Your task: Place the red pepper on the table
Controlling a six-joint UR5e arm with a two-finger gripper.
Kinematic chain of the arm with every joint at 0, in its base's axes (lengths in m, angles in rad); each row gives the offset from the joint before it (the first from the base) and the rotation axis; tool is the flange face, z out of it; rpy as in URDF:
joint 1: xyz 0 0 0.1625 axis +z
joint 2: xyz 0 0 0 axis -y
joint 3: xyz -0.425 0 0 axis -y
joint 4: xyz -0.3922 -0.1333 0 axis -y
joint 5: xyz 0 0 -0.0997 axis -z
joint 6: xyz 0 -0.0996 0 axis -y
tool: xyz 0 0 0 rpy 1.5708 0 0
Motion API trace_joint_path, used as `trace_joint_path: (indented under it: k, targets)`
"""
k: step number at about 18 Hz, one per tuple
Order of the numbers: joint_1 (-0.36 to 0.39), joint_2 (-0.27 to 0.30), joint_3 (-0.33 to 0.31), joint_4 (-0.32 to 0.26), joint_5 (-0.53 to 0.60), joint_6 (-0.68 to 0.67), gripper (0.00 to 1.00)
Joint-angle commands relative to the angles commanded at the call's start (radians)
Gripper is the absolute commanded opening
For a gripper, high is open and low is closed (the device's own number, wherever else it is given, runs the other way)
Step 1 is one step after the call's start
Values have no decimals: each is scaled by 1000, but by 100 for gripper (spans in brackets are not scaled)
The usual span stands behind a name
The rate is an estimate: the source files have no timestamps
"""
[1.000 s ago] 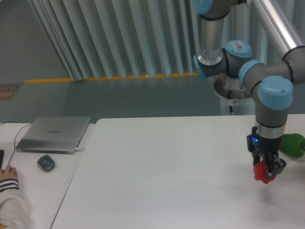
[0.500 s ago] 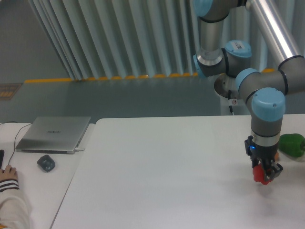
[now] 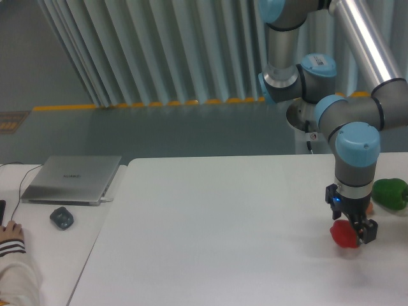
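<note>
The red pepper lies on the white table near its right side, round and almost fully in view. My gripper stands directly over it, pointing down, with its fingers low by the pepper. One dark finger shows beside the pepper, and the other shows at its upper left. The jaws look spread, and the pepper rests on the tabletop rather than hanging.
A green bell pepper lies just right of the gripper, near the table's right edge. On the adjoining desk at the left are a silver laptop, a dark mouse and a person's hand.
The gripper has moved slightly left and down with the red pepper. The pepper now shows rounder and lower, resting on the table, and the fingers no longer cover it.
</note>
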Motion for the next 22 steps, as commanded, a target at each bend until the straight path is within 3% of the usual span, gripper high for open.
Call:
trace_joint_path:
  k: [22]
  targets:
    - [-3,51,23,46,2,71,100]
